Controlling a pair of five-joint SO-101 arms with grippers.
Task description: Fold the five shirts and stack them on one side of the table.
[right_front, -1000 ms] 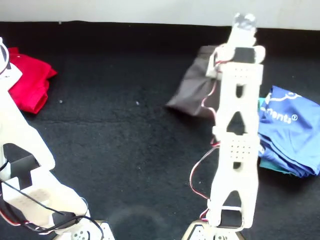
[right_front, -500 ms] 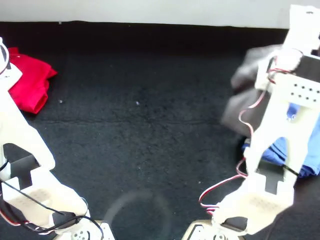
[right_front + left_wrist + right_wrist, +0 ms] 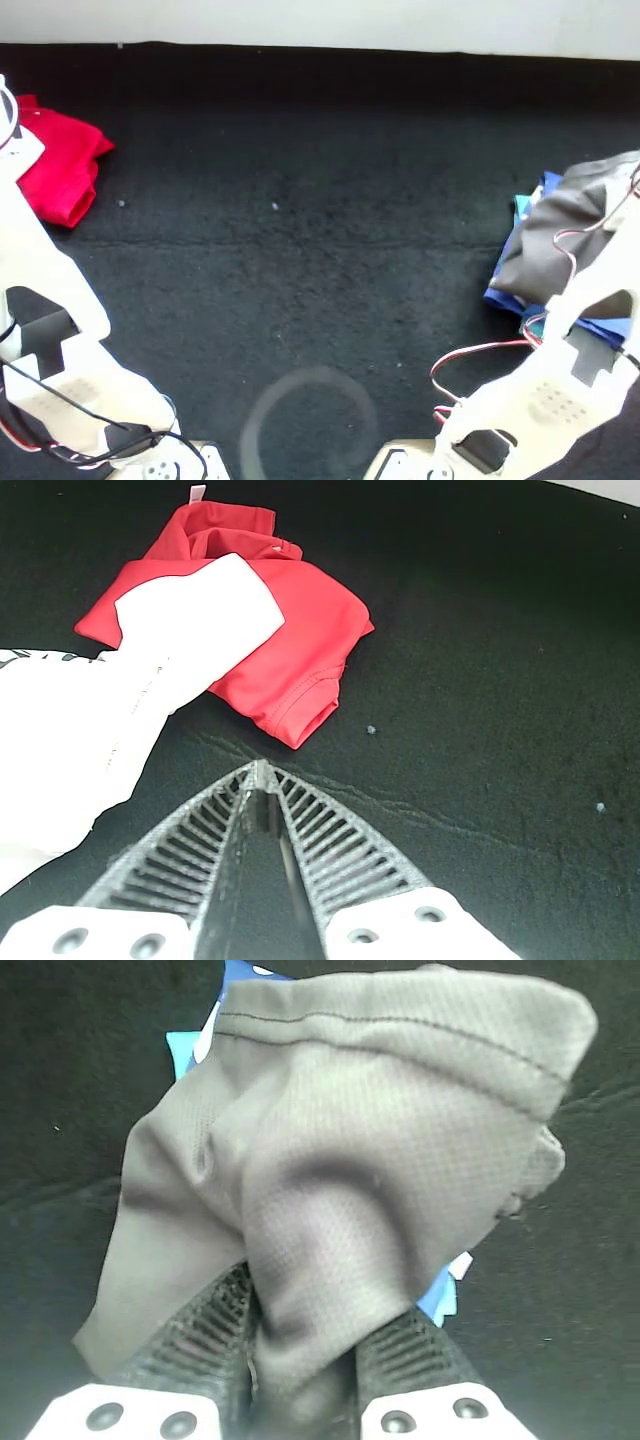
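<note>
Grey shirt (image 3: 560, 235) hung pinched in the right gripper (image 3: 300, 1310), over the blue shirt (image 3: 503, 297) at the table's (image 3: 300, 250) right edge. Stacking seemed in hand; next, I reckoned, lower it squarely and let go. The left gripper (image 3: 262, 780) sat closed, empty, near the red shirt (image 3: 60, 170), far-left corner.

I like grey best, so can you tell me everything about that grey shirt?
The grey shirt looks like soft, finely meshed fabric with a stitched hem. It is bunched and crumpled, pinched in the right gripper. It is at the right side of the table, over a blue shirt there.
</note>
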